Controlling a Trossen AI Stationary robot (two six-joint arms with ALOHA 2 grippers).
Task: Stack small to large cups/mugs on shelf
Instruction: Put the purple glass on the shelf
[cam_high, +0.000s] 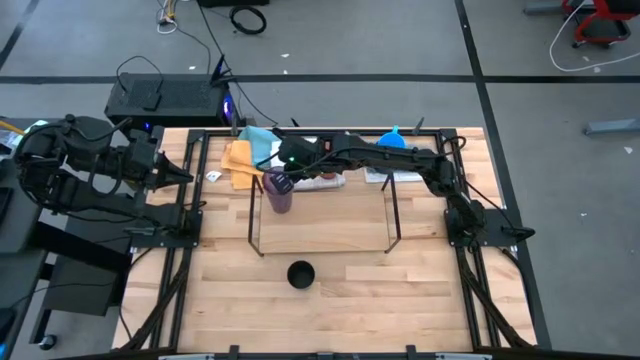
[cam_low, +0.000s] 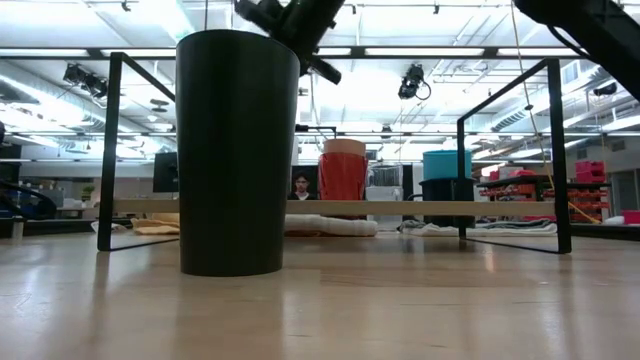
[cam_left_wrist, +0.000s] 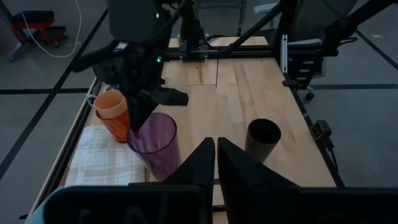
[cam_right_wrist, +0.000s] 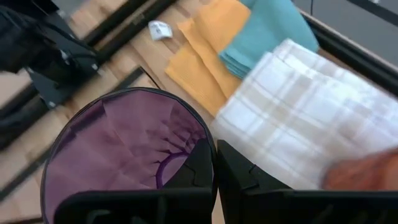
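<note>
Reaching across the far side of the table, the right gripper (cam_high: 283, 172) grasps the purple cup (cam_high: 278, 192) by its rim: in the right wrist view one finger sits inside the cup's mouth (cam_right_wrist: 127, 149) and the other outside the wall, pressed close together on the thin plastic. A rim pinch suits a light, open-topped cup, since it leaves the base free to be set down or slipped over another cup. The cup stands at the far left corner of the shelf (cam_high: 322, 250), the thin black rod frame in the middle of the table, and looks roughly upright; whether its base touches the wood or hangs just above it cannot be told. Just beside it, on the cloth side, stands an orange cup (cam_left_wrist: 113, 114) against the white checked towel (cam_right_wrist: 317, 124), with folded orange and teal cloths (cam_right_wrist: 214, 53) lying next to that. The black cup (cam_high: 301, 274) stands alone on the near side of the shelf, well apart from the purple one, so nothing is stacked yet. The left gripper (cam_left_wrist: 216, 163) waits pulled back over the table's left edge, its fingers clenched together on nothing.
</note>
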